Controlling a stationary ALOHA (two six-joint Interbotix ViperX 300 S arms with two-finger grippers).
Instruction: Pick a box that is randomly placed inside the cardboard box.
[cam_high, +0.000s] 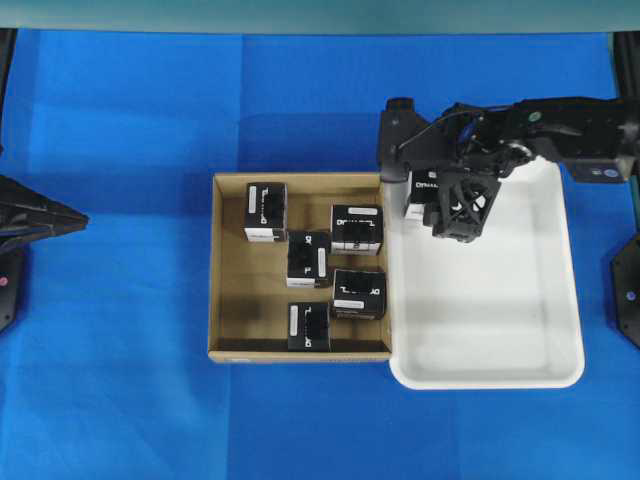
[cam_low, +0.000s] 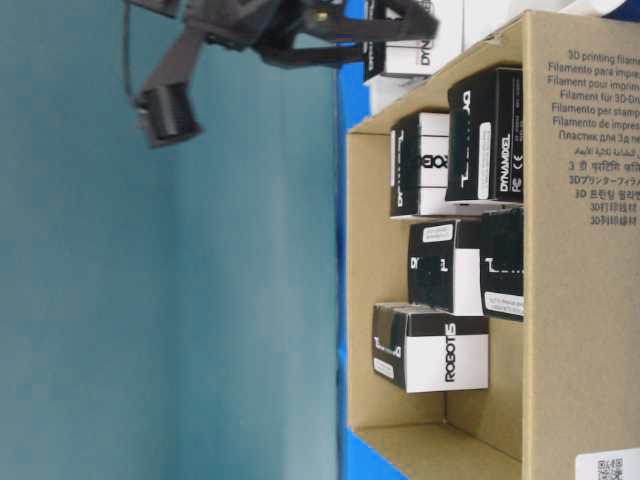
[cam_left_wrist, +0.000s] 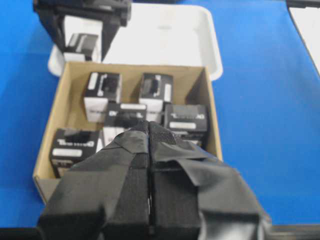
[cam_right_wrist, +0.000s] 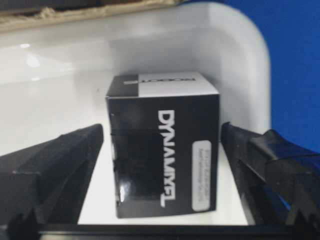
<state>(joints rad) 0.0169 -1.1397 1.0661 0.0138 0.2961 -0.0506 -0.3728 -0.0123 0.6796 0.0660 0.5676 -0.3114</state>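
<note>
right pincer spread, box lettered "DYNAMIXEL"

"DYNAMIXEL" in big white letters, and "ROBOTIS" on a white band, on the black box in the white tray. "ROBOTIS" on a carton in the cardboard box. "3D printing filament" printed on its wall.

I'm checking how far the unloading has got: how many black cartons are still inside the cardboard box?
5. In the cardboard box: one back-left, one back-right, one centre, one right, one front. A sixth sits in the white tray.
</note>
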